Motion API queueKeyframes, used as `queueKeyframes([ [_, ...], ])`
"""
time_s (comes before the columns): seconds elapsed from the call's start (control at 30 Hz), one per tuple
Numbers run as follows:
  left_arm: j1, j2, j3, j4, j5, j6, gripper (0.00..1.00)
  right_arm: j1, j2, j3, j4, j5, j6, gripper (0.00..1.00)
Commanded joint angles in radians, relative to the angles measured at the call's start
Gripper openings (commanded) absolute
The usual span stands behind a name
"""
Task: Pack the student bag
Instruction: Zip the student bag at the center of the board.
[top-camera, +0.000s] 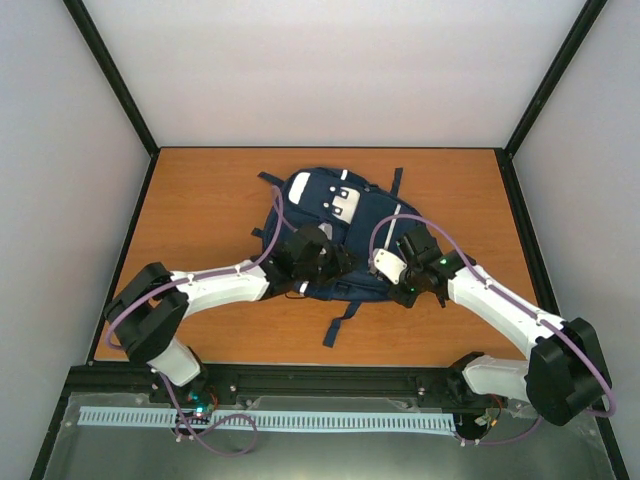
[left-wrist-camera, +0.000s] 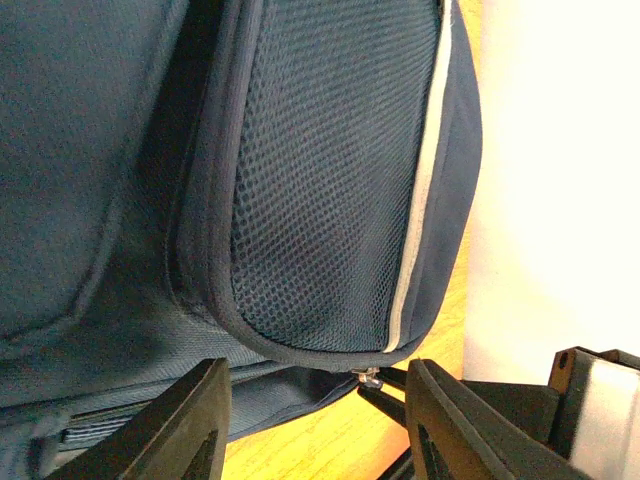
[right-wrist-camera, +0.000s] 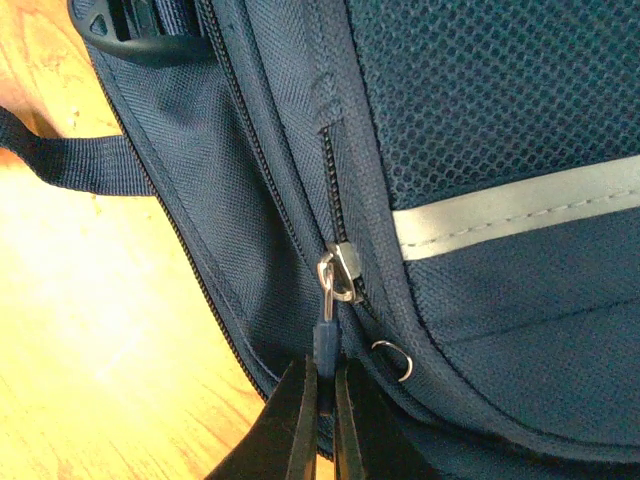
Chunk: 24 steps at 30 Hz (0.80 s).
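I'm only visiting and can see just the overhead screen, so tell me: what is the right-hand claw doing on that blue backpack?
Observer: The right wrist camera shows the right gripper shut on the small pull tab of a zipper on the student bag.
Visitor: And the left claw?
Observer: The left gripper is open, hovering at the bag's corner beside a mesh pocket.

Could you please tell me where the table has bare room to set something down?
Bare wood lies between the student bag and the table's left edge, and between it and the right edge. The near middle is crowded: the left arm and right arm meet at the bag, a strap trailing between.
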Motion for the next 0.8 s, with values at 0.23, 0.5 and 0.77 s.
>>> queueKeyframes([
  [0.23,-0.048,0.114,0.036,0.115,-0.023,-0.195,0.46,0.012,0.019,0.039,-0.023,-0.110,-0.005,0.03],
  [0.5,-0.048,0.164,0.055,0.152,-0.033,-0.207,0.35,0.025,0.031,0.025,-0.046,-0.125,-0.024,0.03],
  [0.77,-0.044,0.109,0.014,0.104,-0.102,-0.186,0.01,0.014,0.042,0.034,-0.097,-0.089,-0.035,0.03],
])
